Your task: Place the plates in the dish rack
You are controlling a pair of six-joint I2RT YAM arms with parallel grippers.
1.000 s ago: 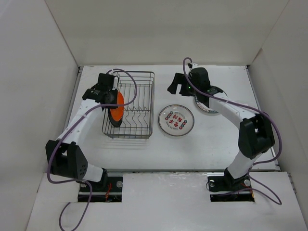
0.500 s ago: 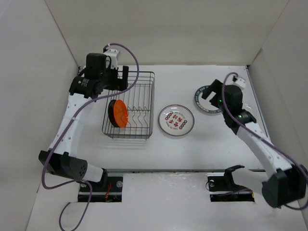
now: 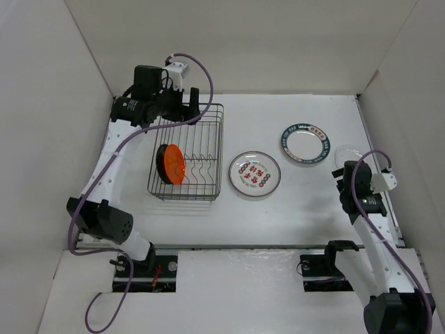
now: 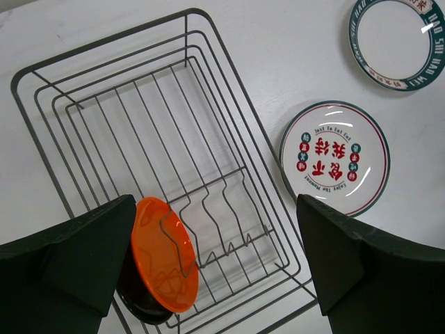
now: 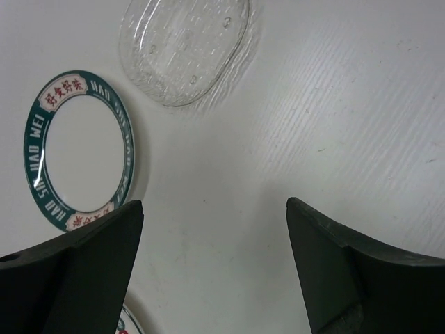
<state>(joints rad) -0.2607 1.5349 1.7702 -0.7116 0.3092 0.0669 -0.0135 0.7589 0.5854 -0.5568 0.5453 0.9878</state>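
The dish rack (image 3: 208,125) (image 4: 160,132) stands left of centre. At its near left end a small orange plate (image 3: 171,164) (image 4: 165,254) stands on edge between the tines, with a small black plate (image 3: 160,167) (image 4: 142,309) right behind it. My left gripper (image 3: 189,110) (image 4: 215,202) hangs open and empty above the rack's far end. On the table lie a silver-rimmed plate with red-black marks (image 3: 255,174) (image 4: 334,158), a green-rimmed white plate (image 3: 304,144) (image 5: 82,149) and a clear glass plate (image 3: 345,154) (image 5: 184,45). Near the glass plate my right gripper (image 3: 345,182) (image 5: 215,209) is open, holding nothing.
White walls close in the table on the left, back and right. The glass plate lies close to the right wall. Purple cables trail from both arms.
My left gripper let go of the orange plate and rose back over the rack's far end. The right arm swung from over the green-rimmed plate to the near right.
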